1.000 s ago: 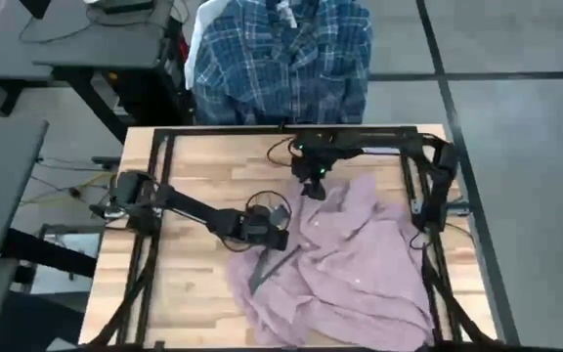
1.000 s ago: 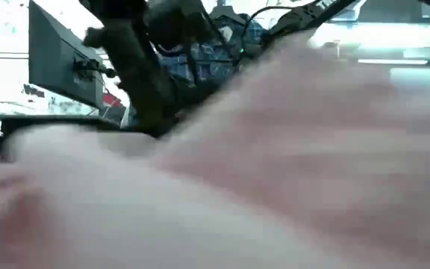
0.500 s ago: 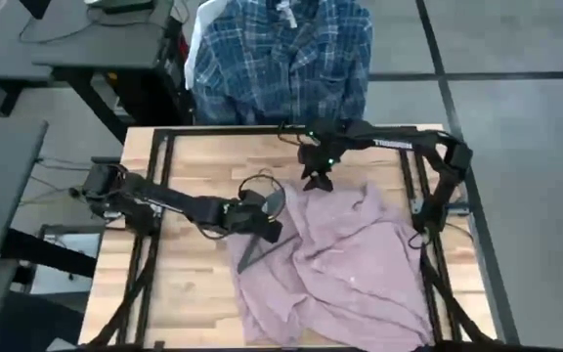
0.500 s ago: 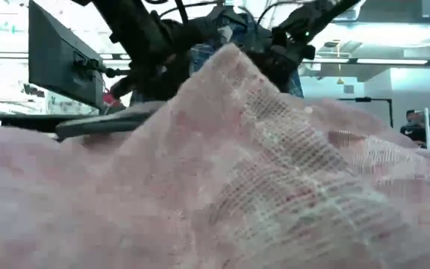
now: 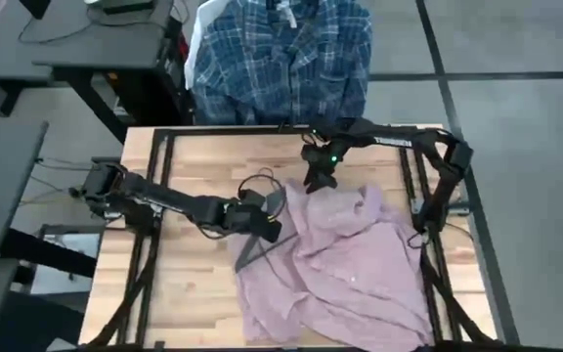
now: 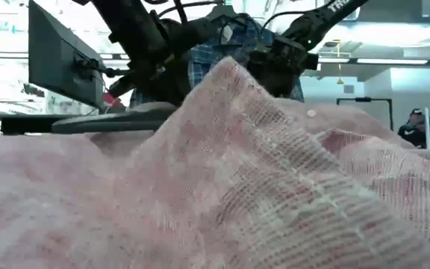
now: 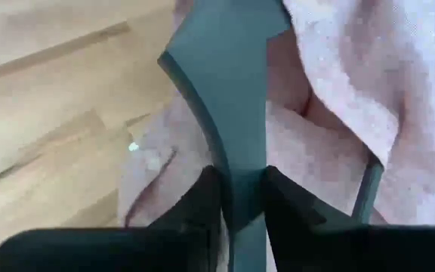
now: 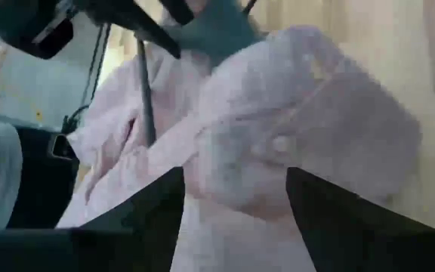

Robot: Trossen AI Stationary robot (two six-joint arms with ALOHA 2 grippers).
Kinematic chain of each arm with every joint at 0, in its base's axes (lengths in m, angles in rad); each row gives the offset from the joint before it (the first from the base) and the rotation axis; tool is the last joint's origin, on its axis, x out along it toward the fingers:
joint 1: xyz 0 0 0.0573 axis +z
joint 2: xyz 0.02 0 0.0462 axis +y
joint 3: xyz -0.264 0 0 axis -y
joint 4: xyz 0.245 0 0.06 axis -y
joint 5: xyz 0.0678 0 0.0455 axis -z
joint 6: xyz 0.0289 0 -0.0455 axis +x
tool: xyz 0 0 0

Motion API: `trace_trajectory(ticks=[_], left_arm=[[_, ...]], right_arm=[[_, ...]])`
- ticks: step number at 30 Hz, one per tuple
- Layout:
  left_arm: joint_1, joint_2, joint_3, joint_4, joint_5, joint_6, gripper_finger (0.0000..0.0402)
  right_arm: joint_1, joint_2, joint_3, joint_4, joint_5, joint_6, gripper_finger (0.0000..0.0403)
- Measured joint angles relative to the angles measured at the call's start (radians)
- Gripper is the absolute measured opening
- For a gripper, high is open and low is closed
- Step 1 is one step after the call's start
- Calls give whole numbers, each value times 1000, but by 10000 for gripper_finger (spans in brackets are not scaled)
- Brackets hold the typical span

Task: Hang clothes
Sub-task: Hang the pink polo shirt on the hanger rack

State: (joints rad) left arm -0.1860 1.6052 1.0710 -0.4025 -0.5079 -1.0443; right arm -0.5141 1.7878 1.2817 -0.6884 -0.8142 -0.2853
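The dusty pink shirt (image 5: 345, 259) lies crumpled on the right half of the wooden tabletop (image 5: 189, 284), and the plaid shirt (image 5: 280, 59) hangs beyond its far edge. The left gripper (image 7: 236, 200) has its fingers pinching a dark hanger (image 7: 229, 83) at the pink shirt's left edge. The right gripper (image 5: 318, 181) holds its fingers spread over the shirt's far edge, gripping nothing.

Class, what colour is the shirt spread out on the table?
Dusty pink: the pink shirt shows best in the high view.
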Motion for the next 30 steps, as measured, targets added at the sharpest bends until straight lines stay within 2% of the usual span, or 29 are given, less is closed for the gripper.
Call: trace_trajectory(ticks=[6, 11, 17, 20, 24, 25, 30], left_arm=[[2, 0, 0, 12, 0, 6, 55], [2, 0, 0, 33, -2, 16, 55], [4, -1, 1, 66, -2, 37, 54], [3, -2, 3, 74, -5, 36, 13], [4, -3, 3, 68, -9, 36, 3], [4, -6, 3, 71, -4, 36, 3], [15, -41, 2, 48, 76, 54, 3]], right_arm=[[64, 1, -63, 37, 7, -8, 221], [107, 2, -131, 173, 29, 44, 221], [140, 2, -139, 205, 7, 53, 208], [152, 3, -139, 211, 6, 45, 167], [157, 3, -139, 213, 1, 45, 45], [151, 3, -140, 211, 8, 34, 29], [108, -12, -140, 147, 7, -1, 28]])
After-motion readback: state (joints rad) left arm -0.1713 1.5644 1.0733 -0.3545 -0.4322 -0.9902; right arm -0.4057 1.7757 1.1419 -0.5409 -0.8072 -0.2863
